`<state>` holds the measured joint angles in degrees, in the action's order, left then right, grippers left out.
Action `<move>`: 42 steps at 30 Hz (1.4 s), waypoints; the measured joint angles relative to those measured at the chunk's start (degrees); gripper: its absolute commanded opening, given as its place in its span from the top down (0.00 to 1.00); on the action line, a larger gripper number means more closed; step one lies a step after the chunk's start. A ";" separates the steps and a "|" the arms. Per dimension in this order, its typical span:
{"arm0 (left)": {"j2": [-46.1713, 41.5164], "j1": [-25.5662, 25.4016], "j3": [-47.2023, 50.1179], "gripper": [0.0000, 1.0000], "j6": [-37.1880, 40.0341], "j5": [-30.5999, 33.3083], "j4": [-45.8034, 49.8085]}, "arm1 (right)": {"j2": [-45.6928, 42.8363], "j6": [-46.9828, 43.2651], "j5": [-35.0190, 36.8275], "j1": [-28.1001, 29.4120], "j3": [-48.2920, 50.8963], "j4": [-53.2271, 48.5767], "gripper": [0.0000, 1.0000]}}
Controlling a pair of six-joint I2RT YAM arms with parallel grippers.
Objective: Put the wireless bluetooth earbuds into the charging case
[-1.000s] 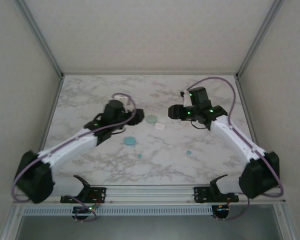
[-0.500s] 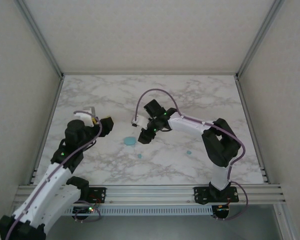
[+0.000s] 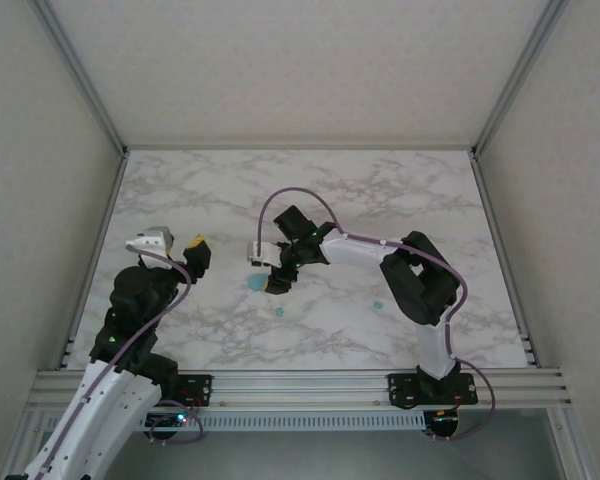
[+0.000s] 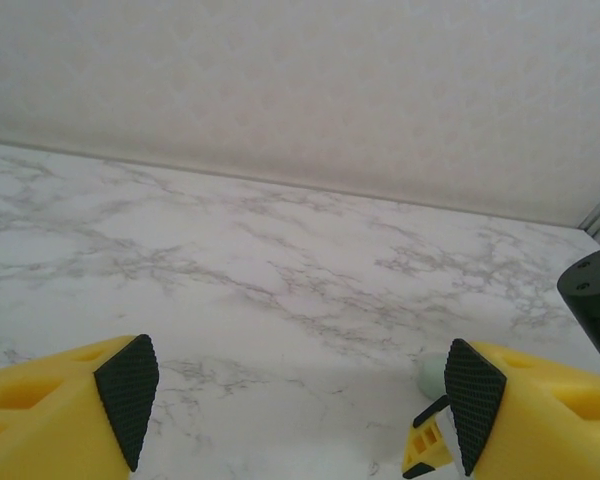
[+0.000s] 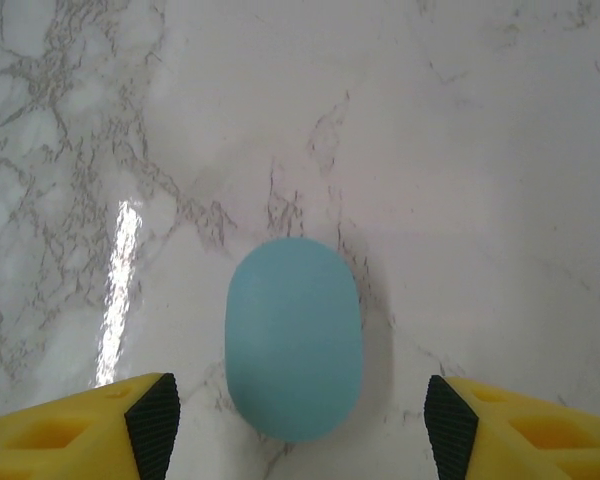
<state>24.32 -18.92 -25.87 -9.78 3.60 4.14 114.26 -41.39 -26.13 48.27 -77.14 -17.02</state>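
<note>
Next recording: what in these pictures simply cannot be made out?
Top external: the teal case is partly covered by the right gripper, so its outline is unclear.
Left wrist: a pale green object is half hidden behind a finger of the left gripper; case or bud, cannot tell.
Top external: the teal earbud and the second earbud are too small to show shape or which way up.
</note>
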 measured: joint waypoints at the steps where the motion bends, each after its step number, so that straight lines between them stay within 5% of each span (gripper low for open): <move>1: 0.00 0.02 0.09 0.22 0.17 0.02 0.00 | 0.44 0.02 -0.11 0.11 -0.11 0.61 0.28; 12: 0.04 0.00 0.74 0.22 0.63 0.37 0.02 | 3.30 0.04 -0.09 0.44 -0.33 2.45 0.27; 32: 0.22 0.02 0.87 0.22 0.61 1.22 0.00 | 5.95 -1.01 1.90 1.70 -2.01 0.52 0.56; 36: 1.40 0.02 0.87 0.19 0.33 0.07 -0.13 | 0.83 1.46 2.71 1.60 2.91 2.29 0.57; 42: 11.65 0.00 -4.22 0.15 -5.60 -9.07 -0.85 | -19.58 6.82 6.45 -0.50 12.61 8.07 0.56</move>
<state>35.97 -18.92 -30.09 -15.38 -5.48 3.29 94.67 -34.57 -19.68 47.77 -64.53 -8.95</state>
